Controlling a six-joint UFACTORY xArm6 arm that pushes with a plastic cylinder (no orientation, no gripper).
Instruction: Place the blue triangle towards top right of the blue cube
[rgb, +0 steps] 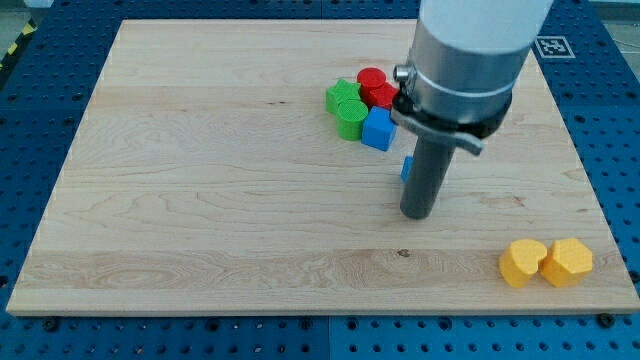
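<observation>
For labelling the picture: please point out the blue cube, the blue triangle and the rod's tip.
blue cube (378, 129): camera view, its top face.
blue triangle (407, 168): camera view, the sliver showing left of the rod.
my tip (416, 214): camera view, the rod's lower end.

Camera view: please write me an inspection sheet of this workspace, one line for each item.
Surface: wooden board, flat, lying on a blue perforated table.
Job's things: blue cube at the lower right of the cluster near the view's top; blue triangle mostly hidden behind the rod, only a sliver shows, below and right of the cube.
Clutter: two green blocks and two red blocks touching in the cluster; two yellow blocks side by side at the view's bottom right.
End effector: my tip on the board, just below the blue triangle.
Cables: nothing seen.
Surroundings: marker tag at the view's top right.
</observation>
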